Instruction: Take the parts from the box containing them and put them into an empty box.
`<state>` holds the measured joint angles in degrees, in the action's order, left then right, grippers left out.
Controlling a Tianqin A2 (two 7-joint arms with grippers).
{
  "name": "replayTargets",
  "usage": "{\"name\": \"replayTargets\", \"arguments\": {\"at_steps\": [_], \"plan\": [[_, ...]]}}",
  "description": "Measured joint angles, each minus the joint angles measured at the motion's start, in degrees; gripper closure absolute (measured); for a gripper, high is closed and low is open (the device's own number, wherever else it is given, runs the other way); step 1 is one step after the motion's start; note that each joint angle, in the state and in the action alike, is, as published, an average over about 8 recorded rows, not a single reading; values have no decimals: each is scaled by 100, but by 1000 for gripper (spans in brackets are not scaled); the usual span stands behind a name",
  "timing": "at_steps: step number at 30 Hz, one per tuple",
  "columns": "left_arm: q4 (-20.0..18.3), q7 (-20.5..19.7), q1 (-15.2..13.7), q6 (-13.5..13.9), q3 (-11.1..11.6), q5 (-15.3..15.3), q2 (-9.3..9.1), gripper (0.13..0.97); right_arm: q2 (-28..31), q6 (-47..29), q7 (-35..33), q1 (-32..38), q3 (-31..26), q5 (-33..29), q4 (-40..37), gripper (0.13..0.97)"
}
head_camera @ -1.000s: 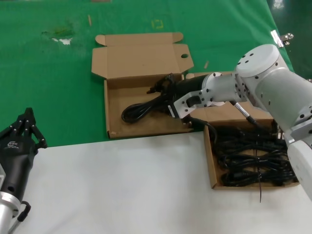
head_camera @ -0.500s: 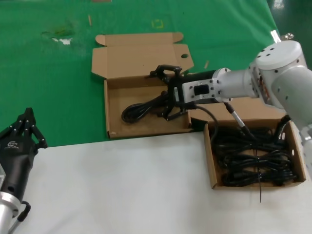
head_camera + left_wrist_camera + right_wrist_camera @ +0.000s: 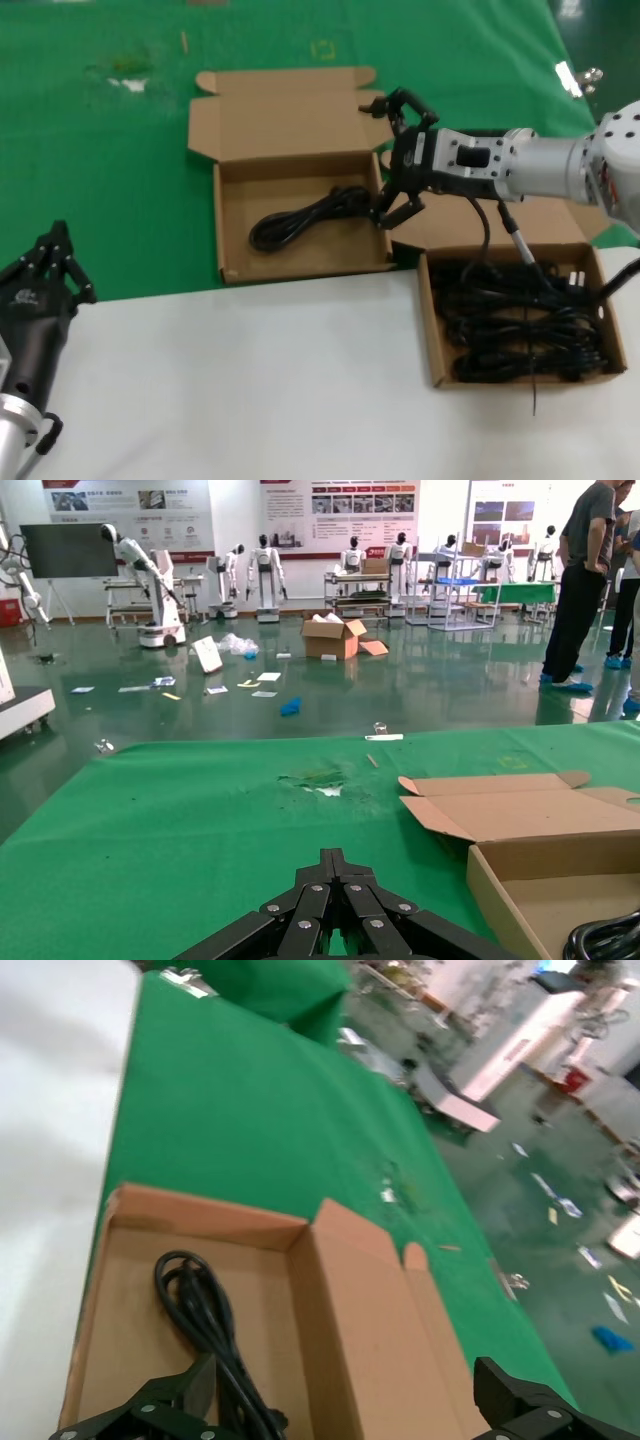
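The right gripper (image 3: 397, 158) is seen with its fingers spread wide and nothing held between them, hovering at the right-hand edge of the left box (image 3: 232, 262). In the right wrist view, the two finger ends are seen far apart at either side, with the box floor between them. One cord (image 3: 305, 216) is laid slantwise on that floor, its nearer end just beside the gripper, so the wide spread is judged to mark a release, the cord being free of the fingers. The box's lid (image 3: 290, 115) is folded back and away, which leaves the opening clear for an approach from above. The right box (image 3: 431, 330), near the right arm, is filled with the remaining cords (image 3: 525, 320), stacked in a dark tangle, so most of the task is judged to be left. Both boxes are set side by side within the right arm's reach. The left gripper (image 3: 45, 275) is parked low at the left, over the green cloth, well apart from both boxes; in its wrist view its fingers are seen pressed together
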<state>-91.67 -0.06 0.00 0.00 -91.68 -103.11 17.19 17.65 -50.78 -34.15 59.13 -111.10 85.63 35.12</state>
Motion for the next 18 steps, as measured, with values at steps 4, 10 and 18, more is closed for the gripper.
{"name": "replayTargets", "arguments": {"at_steps": [4, 10, 18], "plan": [[0, 0, 0, 0, 0, 0, 0, 957, 337, 196, 860, -464, 43, -36, 910, 224], [0, 0, 0, 0, 0, 0, 0, 957, 738, 473, 1760, -1033, 127, -46, 1892, 175], [0, 0, 0, 0, 0, 0, 0, 956, 869, 571, 1995, -1231, 167, -25, 2189, 137]]}}
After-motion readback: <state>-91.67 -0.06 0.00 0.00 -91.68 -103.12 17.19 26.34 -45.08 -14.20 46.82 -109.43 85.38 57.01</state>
